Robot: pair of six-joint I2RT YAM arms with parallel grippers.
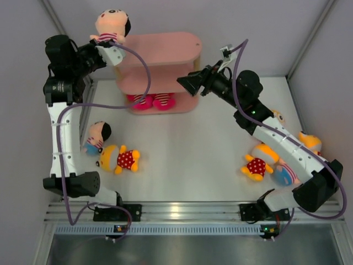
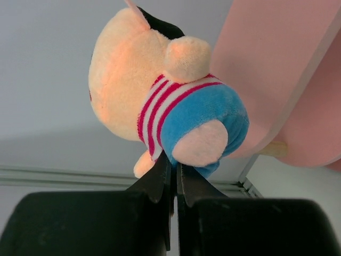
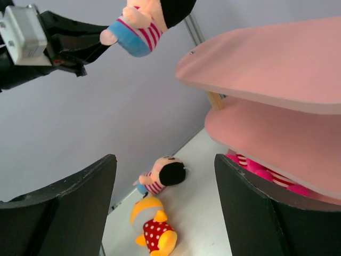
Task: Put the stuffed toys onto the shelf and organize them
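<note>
My left gripper (image 1: 103, 44) is shut on a peach-headed doll (image 1: 112, 24) with a striped shirt and blue bottom. It holds the doll high, just left of the pink shelf's top board (image 1: 162, 47). In the left wrist view the gripper (image 2: 175, 166) pinches the doll's blue bottom (image 2: 200, 114) beside the shelf (image 2: 266, 64). My right gripper (image 1: 186, 83) is open and empty in front of the shelf's right end; it also shows in the right wrist view (image 3: 165, 158). Pink-white striped dolls (image 1: 151, 101) lie on the bottom tier.
A peach-headed doll (image 1: 98, 135) and a yellow polka-dot doll (image 1: 121, 159) lie at the left of the table. Several dolls, among them a yellow one (image 1: 258, 163), lie under the right arm. Grey walls stand close on both sides.
</note>
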